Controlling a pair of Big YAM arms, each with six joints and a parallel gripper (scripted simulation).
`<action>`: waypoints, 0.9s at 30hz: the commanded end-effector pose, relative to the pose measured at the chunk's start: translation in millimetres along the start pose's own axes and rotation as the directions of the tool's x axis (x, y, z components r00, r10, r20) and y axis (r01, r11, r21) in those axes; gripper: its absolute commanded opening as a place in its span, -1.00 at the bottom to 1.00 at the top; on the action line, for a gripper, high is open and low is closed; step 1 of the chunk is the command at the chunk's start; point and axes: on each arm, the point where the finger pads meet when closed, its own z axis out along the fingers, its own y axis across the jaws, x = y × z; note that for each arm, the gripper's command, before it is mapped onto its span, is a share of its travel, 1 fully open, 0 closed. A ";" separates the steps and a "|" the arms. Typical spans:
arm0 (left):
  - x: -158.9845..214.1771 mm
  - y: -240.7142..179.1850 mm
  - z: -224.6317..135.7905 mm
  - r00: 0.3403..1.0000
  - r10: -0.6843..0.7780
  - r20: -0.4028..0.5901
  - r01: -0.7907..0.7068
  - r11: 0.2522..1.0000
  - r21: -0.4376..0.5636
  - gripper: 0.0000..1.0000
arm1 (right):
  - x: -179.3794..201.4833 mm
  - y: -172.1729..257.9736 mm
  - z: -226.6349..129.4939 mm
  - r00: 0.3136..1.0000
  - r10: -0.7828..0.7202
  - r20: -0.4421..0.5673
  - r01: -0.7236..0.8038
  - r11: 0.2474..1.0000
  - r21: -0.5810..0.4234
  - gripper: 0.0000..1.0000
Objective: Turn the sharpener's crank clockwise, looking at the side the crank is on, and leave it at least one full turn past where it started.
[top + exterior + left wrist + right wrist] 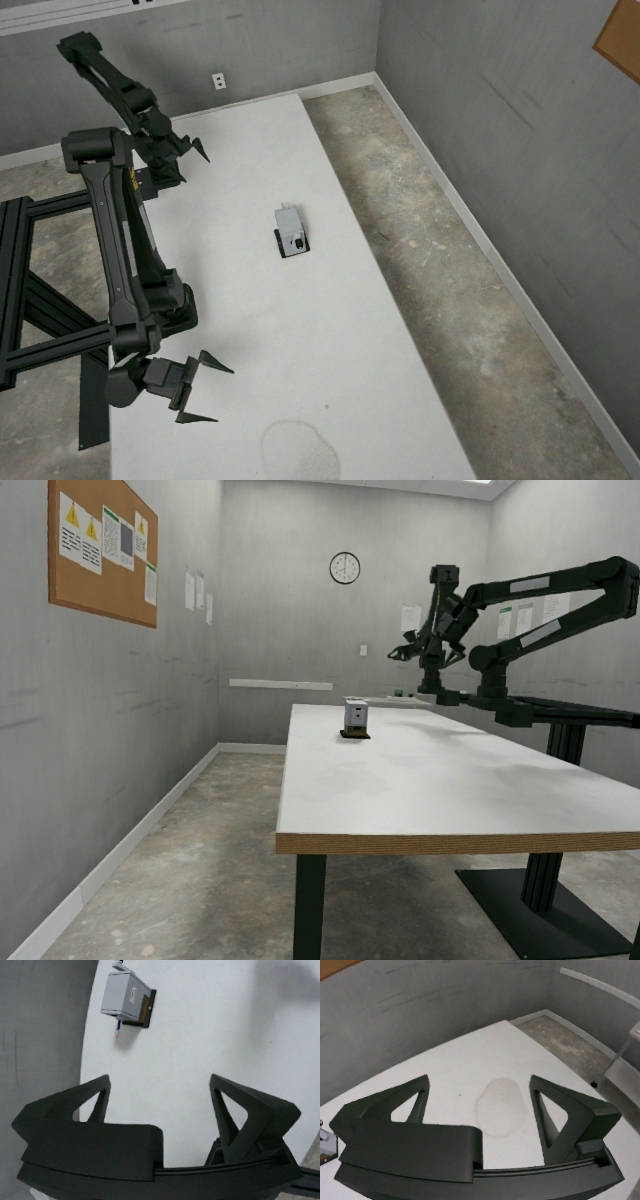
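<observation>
The grey box-shaped sharpener [289, 221] [355, 715] [116, 992] [328, 1146] stands upright on a dark base on the table. Its crank, with a dark knob [298, 242], is on the side facing the near end of the table in the top view; the crank [121, 966] is partly cut off in the left wrist view. A thin pencil-like stick [118, 1028] protrudes from the opposite side. My left gripper [196, 171] [160, 1079] is open and empty, away from the sharpener on the stick side. My right gripper [225, 396] [479, 1080] is open and empty, far from it on the crank side.
The white table [330, 330] [439, 790] has a long edge a short way beyond the sharpener, with a wall [516, 155] farther out. The arms' dark frame [56, 346] runs along the opposite long edge. A faint ring stain [501, 1107] marks the tabletop.
</observation>
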 end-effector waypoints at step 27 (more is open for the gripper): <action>-81.1 60.1 -20.9 0.891 -0.365 0.269 0.384 0.923 -0.019 1.00 | 20.5 58.7 5.9 0.994 -0.089 -0.060 0.083 0.992 -0.093 1.00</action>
